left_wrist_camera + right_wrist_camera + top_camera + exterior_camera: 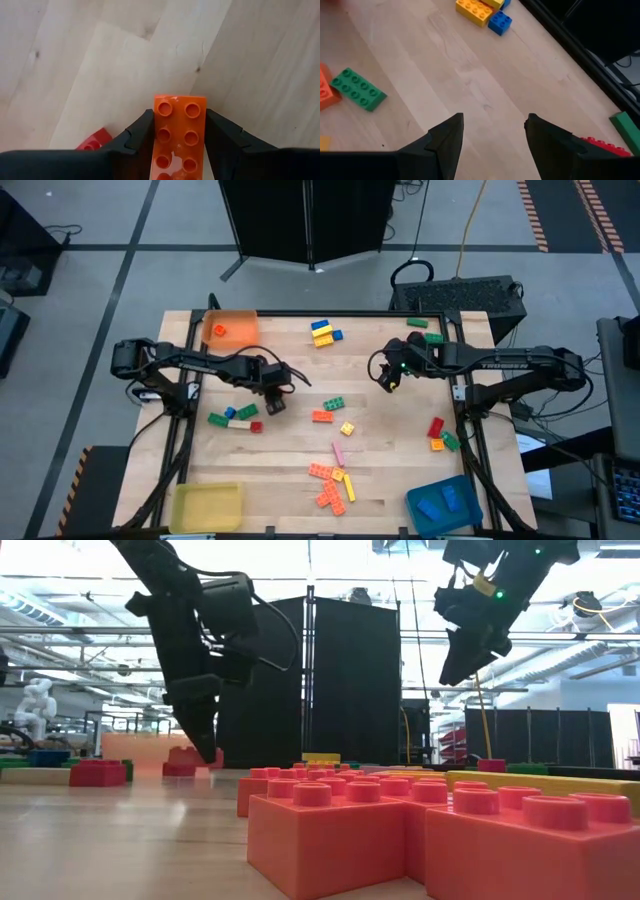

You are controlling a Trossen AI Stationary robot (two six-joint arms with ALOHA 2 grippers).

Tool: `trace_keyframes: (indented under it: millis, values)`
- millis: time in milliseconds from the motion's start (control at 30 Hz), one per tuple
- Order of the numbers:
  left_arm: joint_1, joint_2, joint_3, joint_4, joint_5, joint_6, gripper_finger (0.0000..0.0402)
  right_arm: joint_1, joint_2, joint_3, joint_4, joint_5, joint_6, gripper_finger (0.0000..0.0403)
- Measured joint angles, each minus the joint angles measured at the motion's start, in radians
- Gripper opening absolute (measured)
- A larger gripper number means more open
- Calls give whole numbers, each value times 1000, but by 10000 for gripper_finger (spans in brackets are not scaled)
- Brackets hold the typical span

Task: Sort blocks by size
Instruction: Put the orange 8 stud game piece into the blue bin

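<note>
My left gripper (272, 395) hangs over the table's left middle, shut on an orange studded brick (179, 135). A red brick (92, 142) lies just beside it. My right gripper (388, 380) is open and empty above the table's right middle; its fingers (447, 135) stand over bare wood. Loose bricks lie flat on the table: a green one (357, 89), yellow and blue ones (322, 332) at the far middle, a group (232, 417) on the left, and an orange and pink pile (333, 480) near the front. My left gripper pinches the orange brick by its two long sides (156, 135) between its two fingers. The fingers point down and lie along the brick, whose studded face shows between them and whose end sticks out past the fingertips. Whether the brick is clear of the table I cannot tell.
An orange tray (240, 320) holding one orange brick stands at the far left, a yellow tray (207, 505) at the near left, and a blue tray (470, 515) with blue bricks at the near right. More bricks lie at the far right (425, 330) and right (440, 435).
</note>
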Motion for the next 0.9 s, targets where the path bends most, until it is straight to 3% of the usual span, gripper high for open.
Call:
trace_keyframes:
  millis: [267,600,900]
  values:
    - [-40,0,0,95,37,23,139,0,0,0,-57,-3,24,205]
    - [-79,0,0,94,21,31,139,1,0,0,-66,-4,49,205]
    - [-111,-1,0,82,-24,136,139,27,0,-1,-44,-55,42,205]
